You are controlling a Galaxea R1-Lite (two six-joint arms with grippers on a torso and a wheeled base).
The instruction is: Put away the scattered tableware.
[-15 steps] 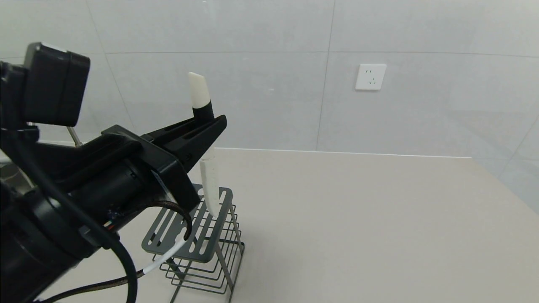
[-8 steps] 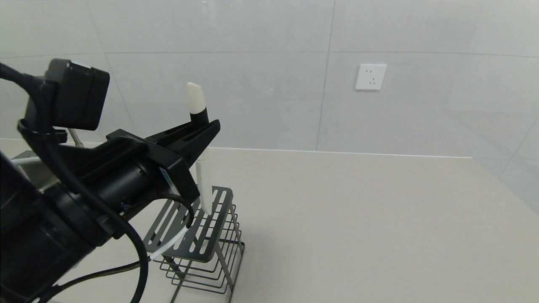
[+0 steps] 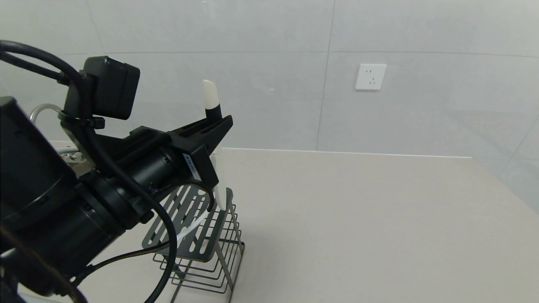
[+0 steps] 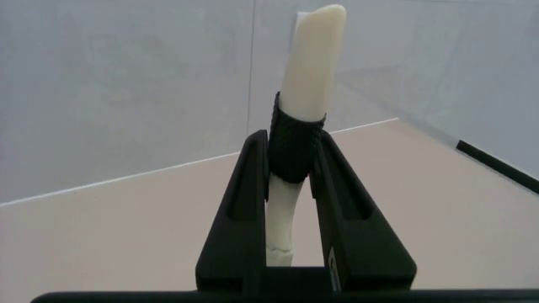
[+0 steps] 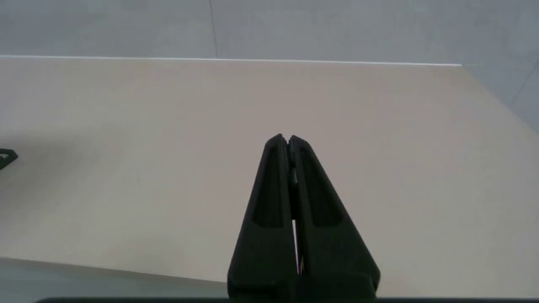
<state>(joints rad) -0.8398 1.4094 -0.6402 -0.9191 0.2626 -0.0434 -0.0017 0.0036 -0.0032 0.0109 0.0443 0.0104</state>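
the left gripper [image 3: 222, 124], at nine o'clock in the head view, is clamped on a white knife [image 3: 209, 94] at its black collar, handle up and blade pointing down. the blade tip sits at the slotted top of a wire rack [image 3: 198, 250], at seven o'clock on the counter [image 3: 358, 219]. whether the tip has entered a slot is unclear. the right gripper [image 5: 289, 160] is closed and empty above the counter. by this, the knife is carried to the rack but not yet stowed or let go.

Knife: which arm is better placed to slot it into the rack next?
Left. The left claw is shut on the knife, held upright with its blade pointing down at the rack. The right claw is shut on nothing, over bare counter, away from the rack.
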